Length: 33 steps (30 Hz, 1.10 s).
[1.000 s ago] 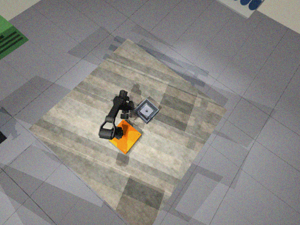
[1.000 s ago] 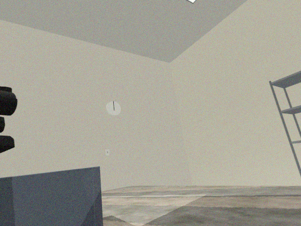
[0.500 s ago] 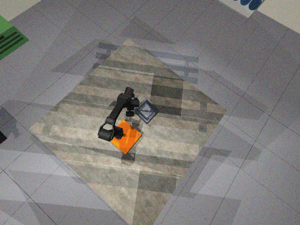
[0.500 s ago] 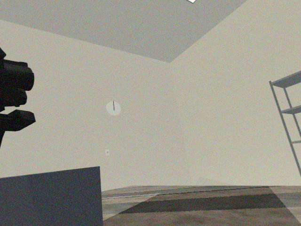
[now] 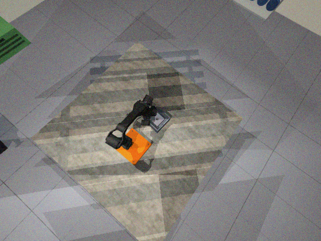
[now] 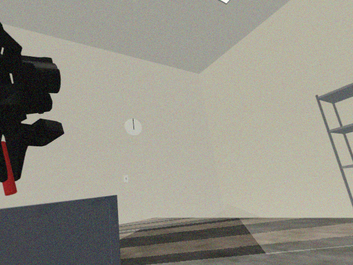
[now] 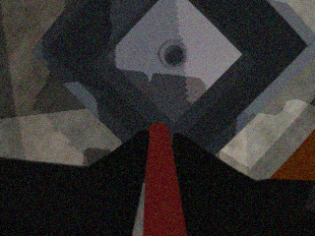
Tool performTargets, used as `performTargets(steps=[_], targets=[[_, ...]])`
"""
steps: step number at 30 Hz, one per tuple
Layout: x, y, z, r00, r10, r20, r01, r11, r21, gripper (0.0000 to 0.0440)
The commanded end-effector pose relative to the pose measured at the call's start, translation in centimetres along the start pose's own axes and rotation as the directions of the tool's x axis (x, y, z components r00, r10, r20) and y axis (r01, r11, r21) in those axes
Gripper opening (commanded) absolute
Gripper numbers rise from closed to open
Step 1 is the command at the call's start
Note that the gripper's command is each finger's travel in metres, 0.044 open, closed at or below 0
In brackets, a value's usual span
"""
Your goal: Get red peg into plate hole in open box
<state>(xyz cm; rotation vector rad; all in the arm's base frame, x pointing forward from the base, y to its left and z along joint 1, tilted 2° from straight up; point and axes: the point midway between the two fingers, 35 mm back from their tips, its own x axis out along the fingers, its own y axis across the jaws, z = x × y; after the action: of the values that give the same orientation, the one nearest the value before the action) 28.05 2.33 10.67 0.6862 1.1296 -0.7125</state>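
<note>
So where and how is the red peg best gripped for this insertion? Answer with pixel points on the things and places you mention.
Probably by its upper part, fingers closing from opposite sides of the slim shaft. The red peg (image 6: 10,174) (image 7: 162,187) hangs nearly upright, slightly tilted, so that grip leaves its lower end free to enter the hole (image 7: 173,54).

Gripper (image 5: 149,118) (image 6: 10,180) (image 7: 159,140): moved right in the top view, from beside the box (image 5: 167,116) (image 6: 57,228) (image 7: 276,59) to over its left corner; further in from the left edge in the exterior view
Peg (image 6: 10,182) (image 7: 161,187): now showing at the exterior view's left edge; out of that view earlier
Dark patch on the mat (image 5: 165,90): shifted left
</note>
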Motion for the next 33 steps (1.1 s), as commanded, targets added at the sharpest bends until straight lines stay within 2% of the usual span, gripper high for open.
performTargets(steps=[1,14,26,28,33], targets=[[0.9,0.0,1.4,1.0,-0.005,-0.001,0.005,1.0,0.023,0.0],[3.5,-0.4,4.5,1.0,-0.013,-0.019,0.015,0.995,0.094,0.001],[6.8,-0.9,4.9,0.996,-0.051,-0.076,0.059,0.993,0.102,0.0018],[7.4,-1.0,4.9,0.995,-0.062,-0.084,0.069,0.993,0.094,0.0043],[8.4,-1.3,5.0,0.991,-0.086,-0.098,0.093,0.994,0.064,0.0158]])
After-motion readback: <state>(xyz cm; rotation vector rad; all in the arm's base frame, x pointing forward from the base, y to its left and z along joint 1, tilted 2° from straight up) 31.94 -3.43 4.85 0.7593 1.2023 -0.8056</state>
